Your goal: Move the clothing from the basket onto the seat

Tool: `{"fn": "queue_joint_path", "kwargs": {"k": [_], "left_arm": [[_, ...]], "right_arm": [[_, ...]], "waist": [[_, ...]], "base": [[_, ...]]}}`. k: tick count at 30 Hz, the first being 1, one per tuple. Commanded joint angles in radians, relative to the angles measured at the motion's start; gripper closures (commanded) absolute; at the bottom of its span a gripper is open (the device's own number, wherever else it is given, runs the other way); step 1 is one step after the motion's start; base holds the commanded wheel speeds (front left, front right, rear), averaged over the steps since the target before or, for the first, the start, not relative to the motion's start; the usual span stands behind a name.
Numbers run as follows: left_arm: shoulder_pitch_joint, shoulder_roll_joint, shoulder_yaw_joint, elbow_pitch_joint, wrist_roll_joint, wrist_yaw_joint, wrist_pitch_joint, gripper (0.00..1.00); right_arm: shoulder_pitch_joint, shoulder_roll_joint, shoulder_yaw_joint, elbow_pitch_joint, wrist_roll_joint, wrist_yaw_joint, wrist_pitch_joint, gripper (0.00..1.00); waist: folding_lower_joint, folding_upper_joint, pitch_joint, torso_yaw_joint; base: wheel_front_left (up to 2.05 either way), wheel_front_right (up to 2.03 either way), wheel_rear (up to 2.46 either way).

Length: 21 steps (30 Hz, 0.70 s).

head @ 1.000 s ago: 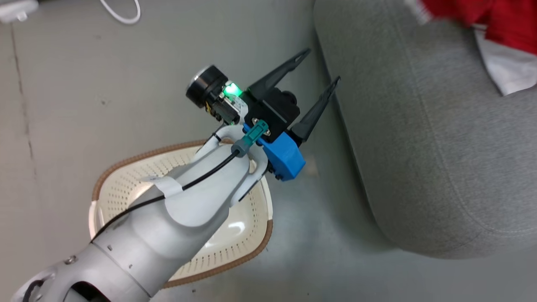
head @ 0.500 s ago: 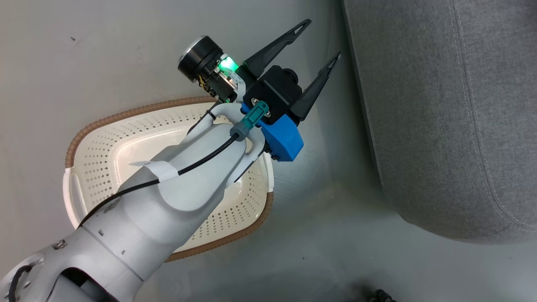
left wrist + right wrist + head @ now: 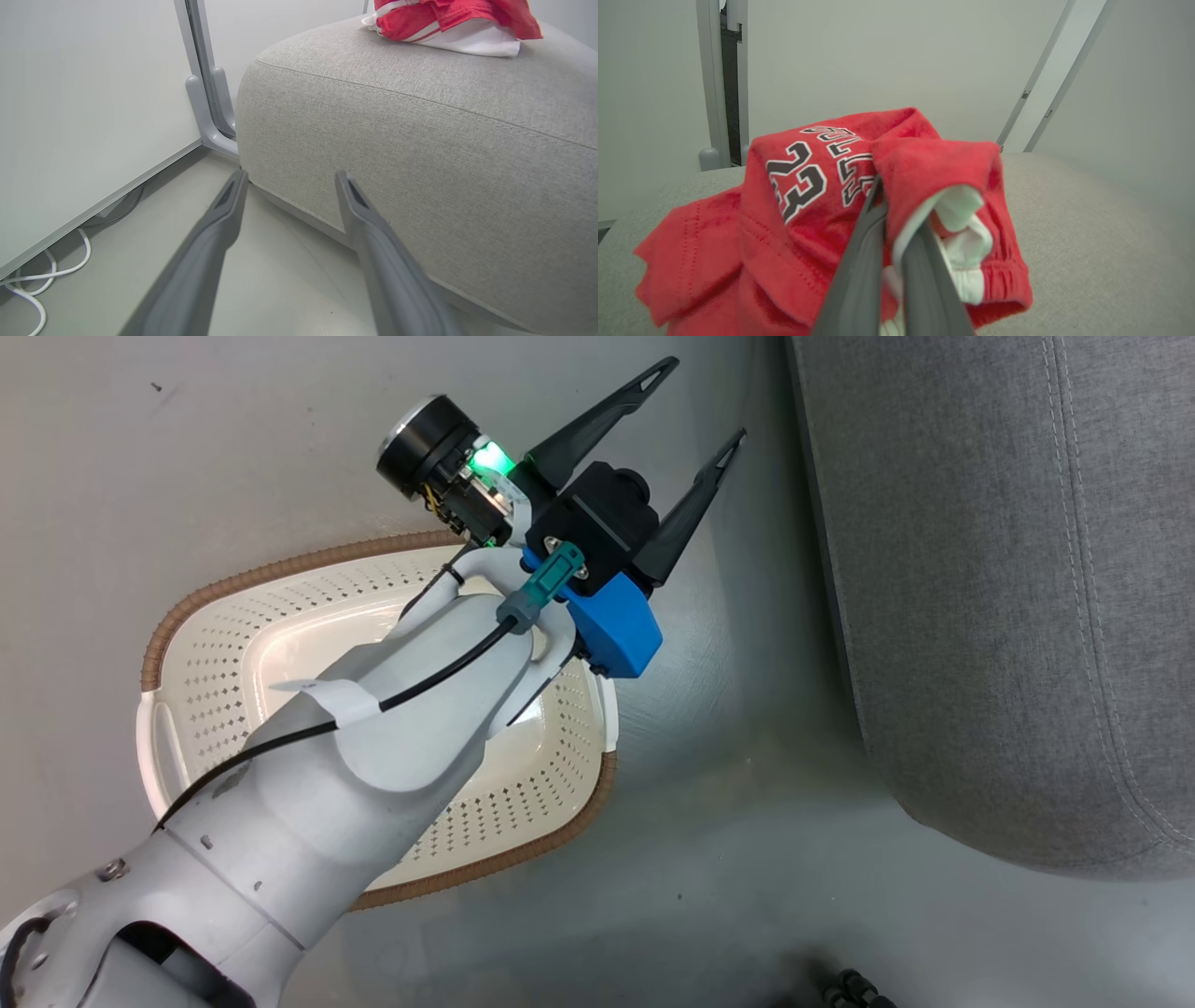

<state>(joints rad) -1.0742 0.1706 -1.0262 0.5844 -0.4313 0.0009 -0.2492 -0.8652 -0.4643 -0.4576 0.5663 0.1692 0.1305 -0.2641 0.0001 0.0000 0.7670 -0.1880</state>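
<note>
Left tool [image 3: 704,399]: its 2 fingers are spread wide with nothing between them. It hangs over the far rim of the basket and points across the floor [image 3: 747,859] at the seat's side.
Right tool [image 3: 894,205]: its fingers are pressed together on a fold of the clothing, with red fabric draped over both of them.
Clothing [image 3: 803,186]: a bunched red heap with white panels and numbers. The left wrist view shows it lying on top of the seat, well back from the rounded corner.
Basket [image 3: 280,574]: on the floor beside the seat and apart from it. No red shows in the part I can see, and the left forearm hides the rest.
Seat [image 3: 1008,597]: a large grey cushion to the right of the basket in the head view.
Key relation: the clothing lies directly at the right tool's tips and is already over the cushion. From the left tool it lies up and beyond, on the seat top, well apart.
Long axis: no clear one, since the heap is crumpled. In the right wrist view it spreads mostly from side to side.
Nearer arm: the right, which has the fabric in its grip. The left is down by the basket.
Step, as I judge it: setting the garment down on the seat.
Next move calls for: parting the right fingers and drawing straight back so that the fold slides off.
Risk: fabric snagging on a finger and trailing off the cushion.
</note>
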Motion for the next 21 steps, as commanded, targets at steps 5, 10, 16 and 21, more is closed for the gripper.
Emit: {"fn": "queue_joint_path", "kwargs": {"k": [5,10,16,21], "left_arm": [[0.003,0.006,0.002,0.005,-0.008,0.011,-0.008,0.0],[0.041,0.001,0.009,0.007,-0.022,0.016,-0.012,0.0],[0.105,-0.003,0.033,0.005,-0.04,0.02,-0.016,0.0],[0.185,0.005,0.083,-0.031,-0.047,0.033,-0.017,0.0]], "right_arm": [[0.04,0.028,-0.011,-0.018,-0.02,0.0,0.0,0.19],[0.11,0.049,-0.02,-0.07,-0.033,0.001,0.0,0.0],[0.271,0.093,-0.023,-0.153,-0.061,0.0,0.0,0.0],[0.398,0.135,0.005,-0.225,-0.078,0.001,0.0,0.0]], "waist": [[-0.0001,0.0,-0.029,0.0],[-0.0001,0.0,-0.097,-0.003],[-0.0001,0.0,-0.208,-0.006],[-0.0001,0.0,-0.31,-0.005]], "base": [[0.0,0.0,0.0],[0.0,0.0,0.0],[0.0,0.0,0.0],[0.0,0.0,0.0]]}}
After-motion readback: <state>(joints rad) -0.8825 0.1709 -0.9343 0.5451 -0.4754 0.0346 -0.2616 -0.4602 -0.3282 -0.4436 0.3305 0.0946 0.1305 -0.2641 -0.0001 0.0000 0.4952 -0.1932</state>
